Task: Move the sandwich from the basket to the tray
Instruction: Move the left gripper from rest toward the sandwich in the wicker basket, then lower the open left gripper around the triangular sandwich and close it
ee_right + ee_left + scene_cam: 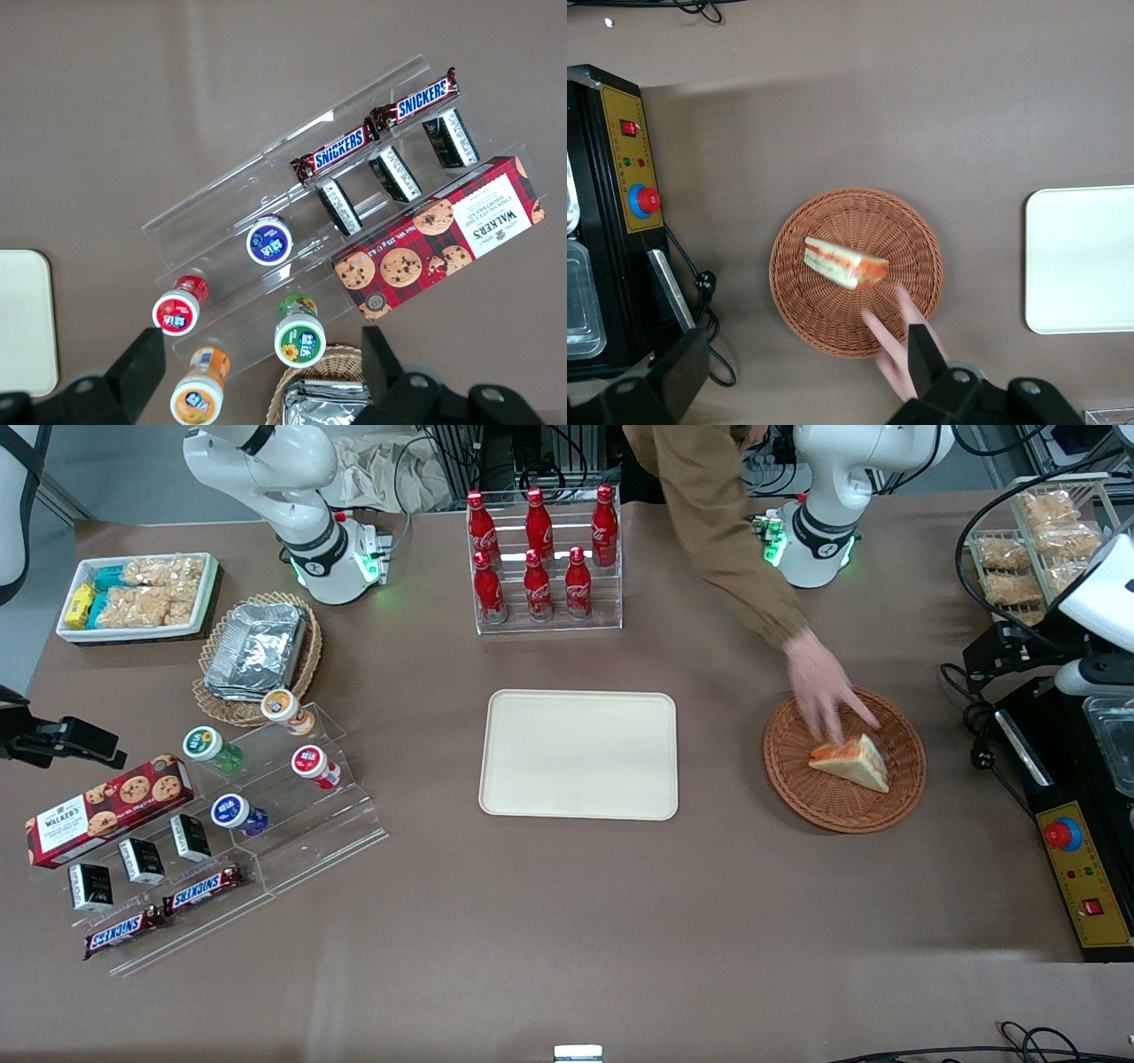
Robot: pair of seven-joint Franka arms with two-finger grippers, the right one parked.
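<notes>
We see the sandwich [852, 762] lying in the round reddish-brown basket [797, 797], on its side, with the orange-red filling edge facing the tray [578, 755]. A person's hand [819, 686], in a tan sleeve, reaches down into the basket, and its fingertips are at the sandwich's upper edge (we cannot tell whether they actually press on it).

The basket sits on the brown worktop [567, 921] toward the working arm's end. The cream tray lies flat near the middle of the worktop, bare, apart from the basket with a strip of worktop between them.

The claw [808, 336] hangs well above the worktop over the basket, looking straight down on it. Its two dark fingers [682, 367] are spread wide, released, with nothing between them. In the wrist view the sandwich [843, 263] shows near the middle of the basket [806, 310], the blurred hand [895, 350] crosses the basket rim, and one end of the tray [1081, 261] is in sight.

A black control box [1085, 877] with a red button lies at the working arm's end of the worktop, near the basket. A clear rack of red cola bottles [540, 558] stands farther from the front camera than the tray.
</notes>
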